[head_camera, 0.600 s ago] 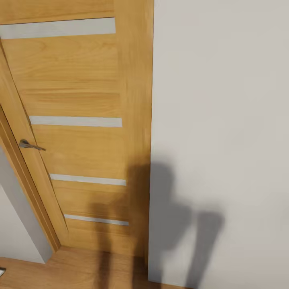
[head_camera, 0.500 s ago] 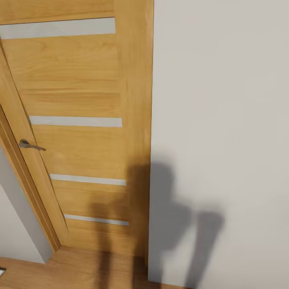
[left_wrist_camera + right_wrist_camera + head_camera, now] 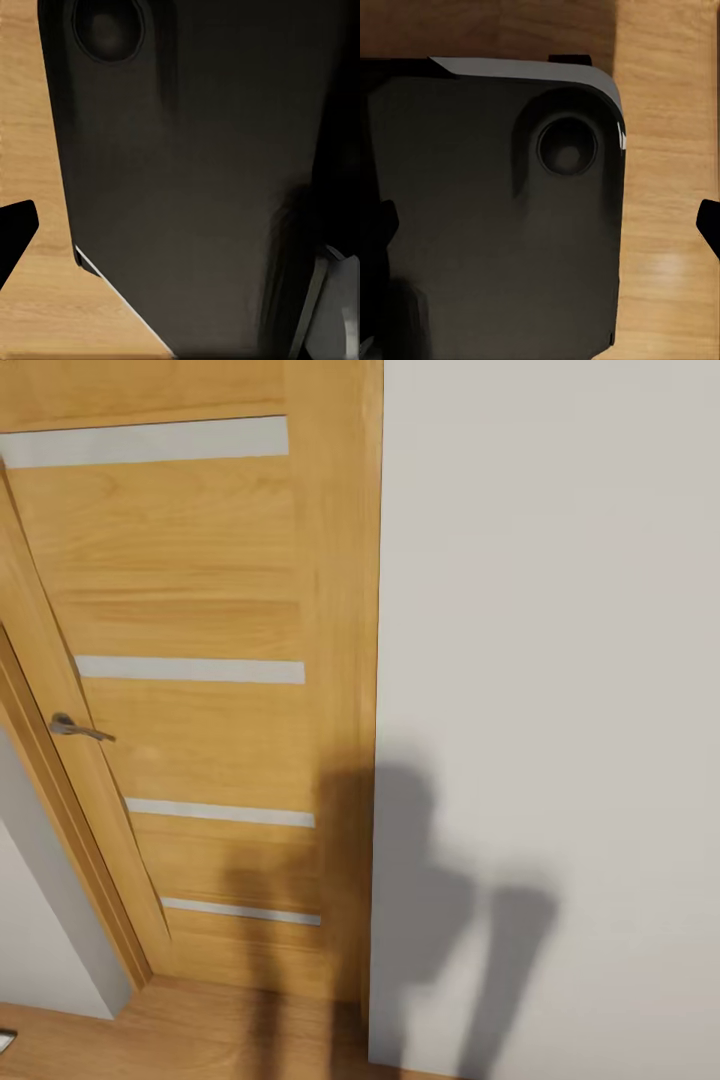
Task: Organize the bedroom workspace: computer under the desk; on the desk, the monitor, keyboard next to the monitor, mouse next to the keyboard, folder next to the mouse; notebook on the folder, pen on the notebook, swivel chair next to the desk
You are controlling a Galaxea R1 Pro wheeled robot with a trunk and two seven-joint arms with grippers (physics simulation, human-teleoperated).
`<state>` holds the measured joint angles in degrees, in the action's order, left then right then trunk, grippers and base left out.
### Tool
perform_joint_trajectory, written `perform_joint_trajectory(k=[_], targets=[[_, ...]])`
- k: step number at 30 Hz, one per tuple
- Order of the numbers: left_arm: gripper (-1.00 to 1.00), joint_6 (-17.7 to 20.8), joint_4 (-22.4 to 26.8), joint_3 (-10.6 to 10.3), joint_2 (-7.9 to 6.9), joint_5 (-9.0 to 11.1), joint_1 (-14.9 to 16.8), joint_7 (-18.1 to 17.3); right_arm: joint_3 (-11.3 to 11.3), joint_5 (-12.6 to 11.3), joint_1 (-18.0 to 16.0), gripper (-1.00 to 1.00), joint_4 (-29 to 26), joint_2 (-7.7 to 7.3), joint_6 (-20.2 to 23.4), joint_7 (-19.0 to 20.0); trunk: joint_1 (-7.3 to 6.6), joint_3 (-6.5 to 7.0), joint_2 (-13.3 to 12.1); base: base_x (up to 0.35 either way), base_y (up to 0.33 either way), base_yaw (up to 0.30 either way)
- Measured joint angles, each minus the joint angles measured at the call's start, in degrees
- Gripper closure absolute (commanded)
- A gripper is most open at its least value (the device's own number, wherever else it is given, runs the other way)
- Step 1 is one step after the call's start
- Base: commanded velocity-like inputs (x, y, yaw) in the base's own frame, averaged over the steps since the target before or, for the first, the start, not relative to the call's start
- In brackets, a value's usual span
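Note:
I face an oak door (image 3: 190, 690) with pale horizontal strips and a metal handle (image 3: 78, 728), set in a pale grey wall (image 3: 550, 660). The desk, swivel chair, folder and the other things of the task are out of view. In the left wrist view my left gripper (image 3: 180, 240) hangs over my own dark base (image 3: 195, 172), one black fingertip (image 3: 15, 232) showing against the wood floor. In the right wrist view my right gripper (image 3: 547, 221) hangs over the dark base (image 3: 487, 210), a fingertip (image 3: 709, 225) standing far out to the side. Both grippers are open and hold nothing.
The wall stands close in front, with my shadow (image 3: 430, 880) cast on it and on the door. Light wood floor (image 3: 200, 1030) runs along the foot of the door. A grey wall edge (image 3: 50, 920) sits beside the door frame.
The whole head picture has slid down a little, so the camera has moved. Nothing in the room has moved.

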<state>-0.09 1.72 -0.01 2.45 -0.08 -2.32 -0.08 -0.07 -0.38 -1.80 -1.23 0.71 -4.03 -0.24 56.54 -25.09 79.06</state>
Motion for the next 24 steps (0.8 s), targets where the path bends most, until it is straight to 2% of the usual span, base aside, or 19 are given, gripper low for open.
perform_joint_trajectory(k=[21,22,23,24], targets=[[-1.0,0.02,0.01,-0.01,0.03,0.0,-0.02,0.0,0.0,0.0,-0.01,-1.0,-1.44,0.07,-6.74,-0.01,-4.61,3.77,-8.43,0.0,0.0,0.0],[-1.0,-0.05,3.31,-0.03,0.02,0.06,0.02,0.0,-0.08,-0.05,-0.05,-1.0,-6.34,0.04,-16.31,0.0,-4.83,3.97,-8.83,0.0,0.0,0.0],[-1.0,-0.04,5.19,-0.05,-0.02,0.04,-0.02,0.0,-0.08,-0.02,-0.04,-1.0,-9.22,-0.08,-16.9,0.0,-5.05,4.14,-9.23,0.0,0.0,0.0],[-1.0,-0.09,10.17,0.06,-1.62,0.02,-0.06,0.01,-0.29,0.02,-0.05,-1.0,-13.64,-0.81,-17.43,-0.03,-5.27,4.3,-9.63,0.0,0.0,0.0]])
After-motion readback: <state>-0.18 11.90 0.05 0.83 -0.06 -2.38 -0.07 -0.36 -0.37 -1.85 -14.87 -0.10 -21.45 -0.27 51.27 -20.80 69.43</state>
